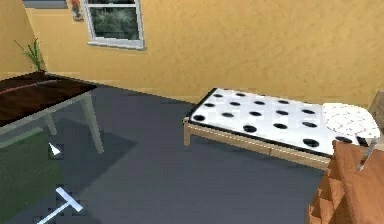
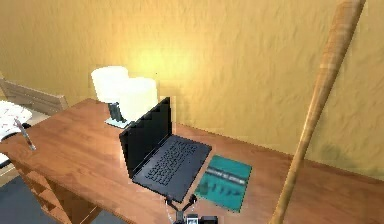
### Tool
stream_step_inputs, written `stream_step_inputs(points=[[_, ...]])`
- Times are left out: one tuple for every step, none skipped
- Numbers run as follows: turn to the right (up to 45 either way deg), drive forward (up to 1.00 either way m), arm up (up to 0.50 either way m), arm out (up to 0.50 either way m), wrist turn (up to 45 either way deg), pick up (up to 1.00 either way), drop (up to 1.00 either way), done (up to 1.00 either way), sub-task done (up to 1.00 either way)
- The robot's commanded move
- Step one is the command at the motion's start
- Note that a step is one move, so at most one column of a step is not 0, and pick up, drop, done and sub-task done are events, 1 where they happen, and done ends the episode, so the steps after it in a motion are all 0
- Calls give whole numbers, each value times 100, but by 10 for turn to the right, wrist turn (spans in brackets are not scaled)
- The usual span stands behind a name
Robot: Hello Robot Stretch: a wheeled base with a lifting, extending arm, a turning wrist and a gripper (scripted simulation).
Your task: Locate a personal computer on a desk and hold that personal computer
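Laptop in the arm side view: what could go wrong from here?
1. The gripper sits low at the near edge of the desk, near the front corner of the laptop; a push might slide it toward the lamp behind.
2. The teal book lies right beside the laptop; the gripper could catch it instead.
3. The bat leans at the arm side view's right; a wide arm move might topple it.
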Motion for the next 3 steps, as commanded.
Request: stream_step_inputs(points=[[0, 0, 0, 0, 0, 100, 0, 0, 0], [0, 0, 10, 0, 0, 0, 0, 0, 0], [0, 0, 0, 0, 0, 0, 0, 100, 0]])
